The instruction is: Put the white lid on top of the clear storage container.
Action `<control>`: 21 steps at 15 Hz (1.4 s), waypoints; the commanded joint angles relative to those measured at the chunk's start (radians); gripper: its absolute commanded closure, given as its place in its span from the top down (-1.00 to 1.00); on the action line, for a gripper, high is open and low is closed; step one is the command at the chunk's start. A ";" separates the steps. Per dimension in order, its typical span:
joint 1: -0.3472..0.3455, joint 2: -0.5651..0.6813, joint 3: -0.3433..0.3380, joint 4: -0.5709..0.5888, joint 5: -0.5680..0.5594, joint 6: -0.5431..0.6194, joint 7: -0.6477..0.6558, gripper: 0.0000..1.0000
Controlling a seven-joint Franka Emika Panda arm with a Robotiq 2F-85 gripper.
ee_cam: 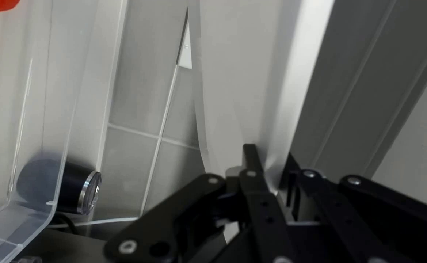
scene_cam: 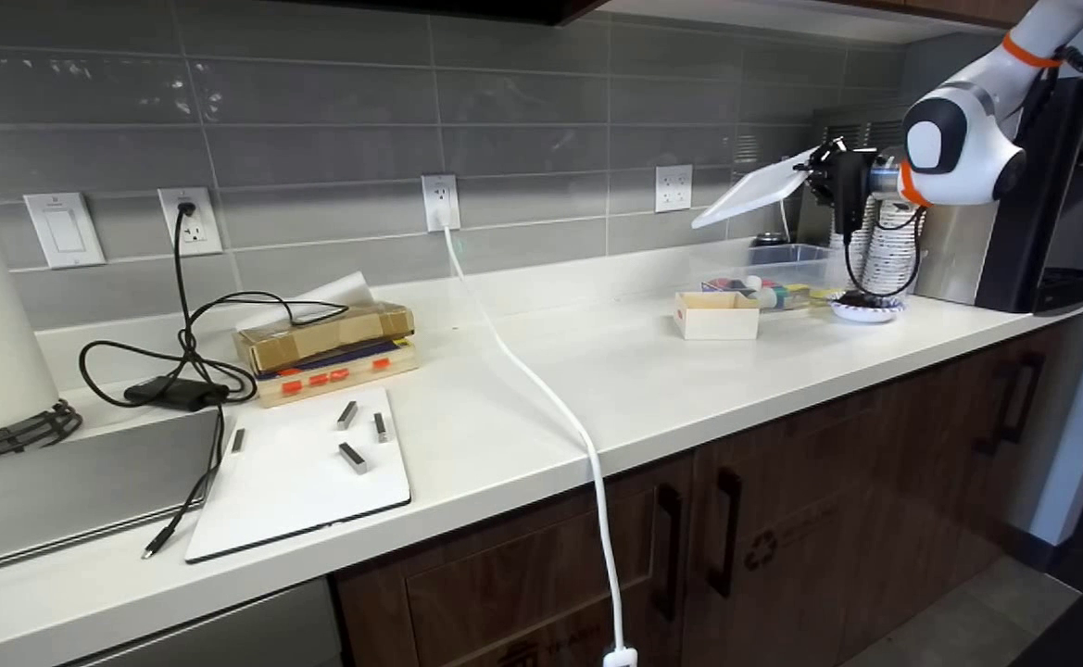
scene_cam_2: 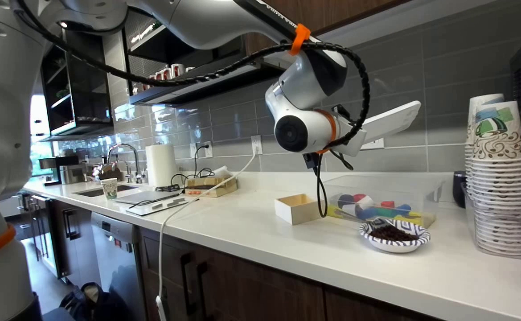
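Note:
The white lid is a flat white rectangle, held tilted in the air in both exterior views [scene_cam: 752, 195] [scene_cam_2: 394, 120]. It also fills the upper middle of the wrist view [ee_cam: 239, 73]. My gripper [scene_cam: 808, 169] is shut on one edge of the lid; in the wrist view its fingers [ee_cam: 270, 157] stand on either side of that edge. The clear storage container [scene_cam: 805, 267] stands on the counter below, with colourful things inside. It also shows in an exterior view [scene_cam_2: 398, 187] and at the left of the wrist view [ee_cam: 34, 120]. Lid and container are apart.
A small pale open box [scene_cam: 717, 320] stands beside the container. A patterned bowl [scene_cam_2: 396, 240] with dark bits sits in front. Stacked paper cups [scene_cam_2: 502, 196] and a dark tumbler [scene_cam_2: 459, 189] stand nearby. The tiled wall [scene_cam: 522, 204] is behind. A white cable [scene_cam: 541, 384] crosses the counter.

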 commanded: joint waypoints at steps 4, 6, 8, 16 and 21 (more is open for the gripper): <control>-0.183 0.026 0.151 0.050 0.000 0.008 0.080 -0.92; -0.261 0.028 0.203 0.045 0.000 0.022 0.097 -0.92; -0.328 0.035 0.257 0.037 0.000 0.036 0.107 -0.92; -0.522 0.104 0.478 0.054 0.000 0.123 0.126 -0.92; -0.598 0.175 0.590 0.113 0.000 0.208 0.123 -0.92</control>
